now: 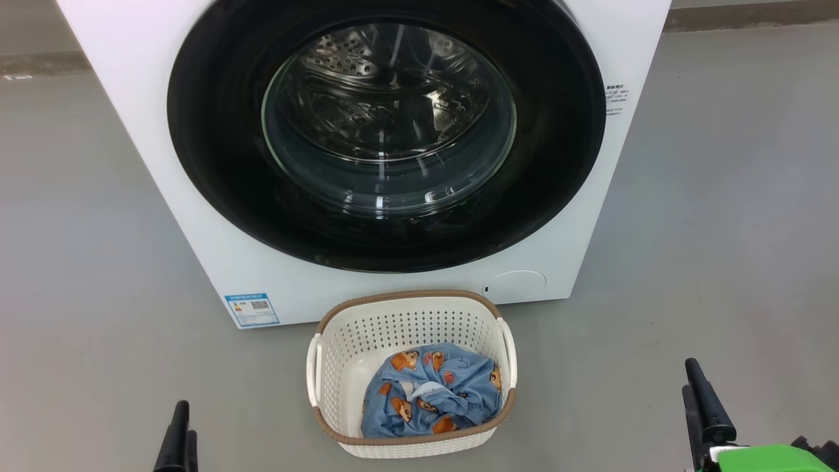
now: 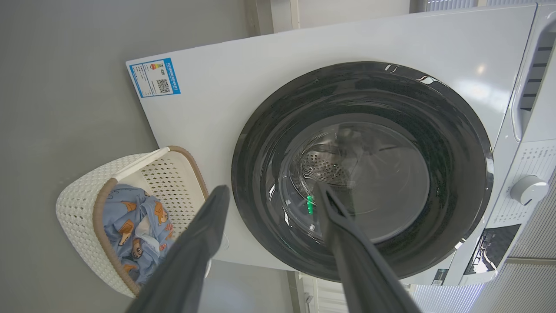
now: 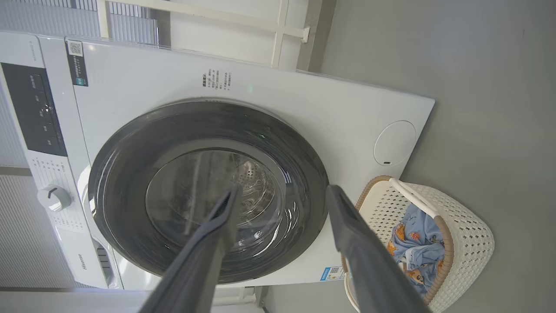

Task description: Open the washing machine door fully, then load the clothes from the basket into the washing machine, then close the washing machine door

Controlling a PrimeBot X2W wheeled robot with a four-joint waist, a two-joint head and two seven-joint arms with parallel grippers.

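Note:
The white washing machine [image 1: 196,223] stands before me with its black-rimmed round door [image 1: 216,131] shut; the steel drum shows through the glass. In front of it on the floor sits the cream basket [image 1: 406,324], holding the light blue bear-print clothes [image 1: 432,393]. My left gripper [image 1: 182,426] is low at the left and my right gripper [image 1: 696,390] low at the right, both apart from the basket. In the left wrist view the left gripper [image 2: 271,189] is open and empty, facing the door [image 2: 260,143]. In the right wrist view the right gripper [image 3: 283,190] is open and empty too.
Grey floor [image 1: 721,229] spreads on both sides of the machine and basket. A blue label [image 1: 252,309] and a round filter cap [image 1: 518,285] mark the machine's lower front. The dial [image 3: 54,198] and dark control panel [image 3: 37,113] sit at its top.

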